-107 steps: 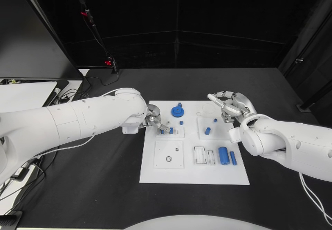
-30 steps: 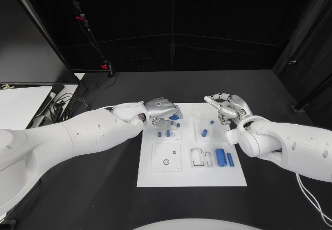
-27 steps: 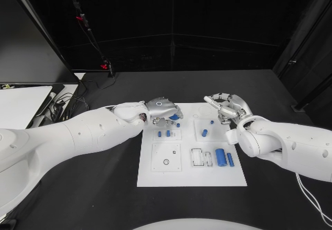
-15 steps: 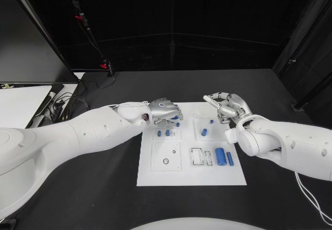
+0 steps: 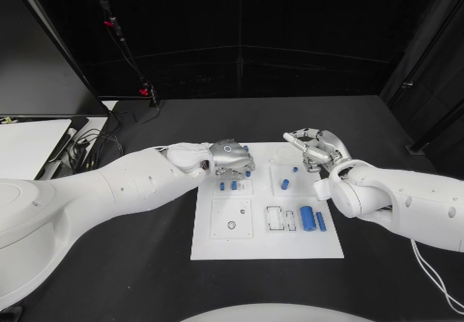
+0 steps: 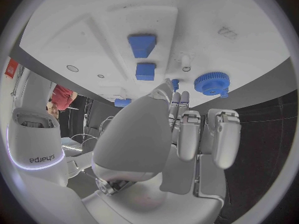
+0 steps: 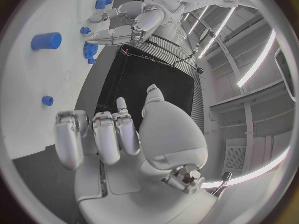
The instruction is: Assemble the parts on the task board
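Note:
The white task board point(image 5: 266, 238) lies mid-table. My left hand point(image 5: 232, 159) hovers over its far left corner, fingers held close together and pointing down at the board. In the left wrist view its fingertips point(image 6: 176, 98) end beside a small blue peg point(image 6: 175, 84), with the blue gear point(image 6: 212, 83) just to one side; whether the peg is pinched is unclear. My right hand point(image 5: 311, 151) hangs over the far right corner, fingers point(image 7: 102, 134) loosely curved and holding nothing. Two small pegs point(image 5: 228, 186) stand near the left hand. A large blue cylinder point(image 5: 308, 218) lies on the board's right side.
Two blue pegs stand on the board below the right hand. Two blue blocks point(image 6: 142, 45) sit further along the board. A white surface point(image 5: 29, 137) and cables point(image 5: 92, 142) lie off the table's left edge.
My left hand has moved down and inward from the board's left edge, over the gear. The right hand has stayed almost where it was. The camera has shifted slightly.

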Controlling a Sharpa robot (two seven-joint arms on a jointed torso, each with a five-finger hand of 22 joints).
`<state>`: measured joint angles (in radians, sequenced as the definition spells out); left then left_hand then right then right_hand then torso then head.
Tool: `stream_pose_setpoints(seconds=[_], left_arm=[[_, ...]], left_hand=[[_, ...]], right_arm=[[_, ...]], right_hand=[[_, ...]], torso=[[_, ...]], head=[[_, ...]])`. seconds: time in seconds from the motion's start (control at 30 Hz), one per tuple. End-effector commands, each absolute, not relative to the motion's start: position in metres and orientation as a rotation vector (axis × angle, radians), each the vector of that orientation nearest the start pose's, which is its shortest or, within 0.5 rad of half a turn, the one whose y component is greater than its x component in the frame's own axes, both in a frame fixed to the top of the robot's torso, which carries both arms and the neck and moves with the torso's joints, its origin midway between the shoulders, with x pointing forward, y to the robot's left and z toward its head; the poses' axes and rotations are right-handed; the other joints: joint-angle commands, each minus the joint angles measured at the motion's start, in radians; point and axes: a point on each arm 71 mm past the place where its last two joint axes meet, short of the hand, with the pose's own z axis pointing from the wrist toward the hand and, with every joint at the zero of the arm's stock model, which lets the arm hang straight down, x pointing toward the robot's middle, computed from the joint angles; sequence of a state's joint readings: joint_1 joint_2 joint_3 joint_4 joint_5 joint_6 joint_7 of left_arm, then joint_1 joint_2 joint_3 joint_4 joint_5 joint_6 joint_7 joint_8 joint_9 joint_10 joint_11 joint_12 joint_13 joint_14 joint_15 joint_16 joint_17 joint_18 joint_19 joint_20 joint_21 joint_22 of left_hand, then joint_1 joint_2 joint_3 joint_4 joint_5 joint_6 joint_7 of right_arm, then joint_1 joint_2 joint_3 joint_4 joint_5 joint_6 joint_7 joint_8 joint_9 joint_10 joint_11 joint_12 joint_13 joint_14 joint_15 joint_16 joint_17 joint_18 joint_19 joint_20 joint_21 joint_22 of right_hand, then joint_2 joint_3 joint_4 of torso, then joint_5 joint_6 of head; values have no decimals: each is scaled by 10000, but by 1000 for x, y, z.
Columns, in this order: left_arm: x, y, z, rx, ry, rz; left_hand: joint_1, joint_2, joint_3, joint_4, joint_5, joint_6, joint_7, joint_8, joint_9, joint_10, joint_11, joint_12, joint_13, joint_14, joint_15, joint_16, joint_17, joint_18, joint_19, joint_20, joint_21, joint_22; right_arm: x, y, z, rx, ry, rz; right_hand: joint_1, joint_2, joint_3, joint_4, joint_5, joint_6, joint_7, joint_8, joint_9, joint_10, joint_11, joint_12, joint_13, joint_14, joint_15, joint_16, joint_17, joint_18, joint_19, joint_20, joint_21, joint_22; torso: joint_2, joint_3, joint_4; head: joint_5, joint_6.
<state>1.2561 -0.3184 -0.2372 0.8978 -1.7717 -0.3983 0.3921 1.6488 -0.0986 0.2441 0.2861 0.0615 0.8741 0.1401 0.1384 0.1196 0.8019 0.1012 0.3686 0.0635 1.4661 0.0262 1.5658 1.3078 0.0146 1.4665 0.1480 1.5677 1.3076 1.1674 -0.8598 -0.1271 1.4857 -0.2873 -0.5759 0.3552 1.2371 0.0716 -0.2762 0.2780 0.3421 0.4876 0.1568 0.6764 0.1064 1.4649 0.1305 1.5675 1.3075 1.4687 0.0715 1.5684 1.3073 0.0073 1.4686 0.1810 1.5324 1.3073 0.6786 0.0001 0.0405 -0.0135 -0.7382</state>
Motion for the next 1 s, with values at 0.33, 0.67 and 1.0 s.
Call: stream_pose_setpoints(seconds=[0.33, 0.67, 1.0], left_arm=[[539, 69, -235, 9948, 14297, -6866], [542, 70, -237, 9841, 14800, -6560], [543, 70, -239, 9918, 15048, -6519]], left_hand=[[21, 205, 134, 18, -26, 42, 67, -111, -73, -17, -33, -144, -18, 1047, -49, 50, 2630, -146, 1043, -89, 31, 2632], [102, 304, 314, 4, -22, 235, -11, -99, -105, 117, -93, -199, -12, 1047, -78, 50, 2630, -146, 1043, -111, 31, 2632], [151, 325, 548, 15, -26, 626, -107, -47, -130, 639, -206, -231, -20, 1047, -167, 50, 2630, -146, 1043, -147, 31, 2632]], right_arm=[[480, -238, -220, 8994, 14421, 11548], [480, -236, -220, 8980, 14439, 11588], [481, -236, -220, 8972, 14434, 11596]], right_hand=[[23, 94, -7, 57, 65, 61, 581, 0, -11, 1059, 88, 33, 2633, 1021, 78, 24, 2634, 96, 534, 79, -64, 2385], [23, 94, -7, 57, 65, 61, 581, 0, -11, 1059, 88, 33, 2633, 1021, 78, 24, 2634, 96, 534, 79, -64, 2385], [27, 98, -5, 54, 75, 67, 581, 0, -17, 1059, 88, 33, 2633, 1021, 79, 24, 2634, 96, 532, 80, -66, 2384]], torso=[[3, 2, 5], [1, 0, 5], [0, 1, 5]], head=[[-26, -37], [-20, -47], [-44, -85]])
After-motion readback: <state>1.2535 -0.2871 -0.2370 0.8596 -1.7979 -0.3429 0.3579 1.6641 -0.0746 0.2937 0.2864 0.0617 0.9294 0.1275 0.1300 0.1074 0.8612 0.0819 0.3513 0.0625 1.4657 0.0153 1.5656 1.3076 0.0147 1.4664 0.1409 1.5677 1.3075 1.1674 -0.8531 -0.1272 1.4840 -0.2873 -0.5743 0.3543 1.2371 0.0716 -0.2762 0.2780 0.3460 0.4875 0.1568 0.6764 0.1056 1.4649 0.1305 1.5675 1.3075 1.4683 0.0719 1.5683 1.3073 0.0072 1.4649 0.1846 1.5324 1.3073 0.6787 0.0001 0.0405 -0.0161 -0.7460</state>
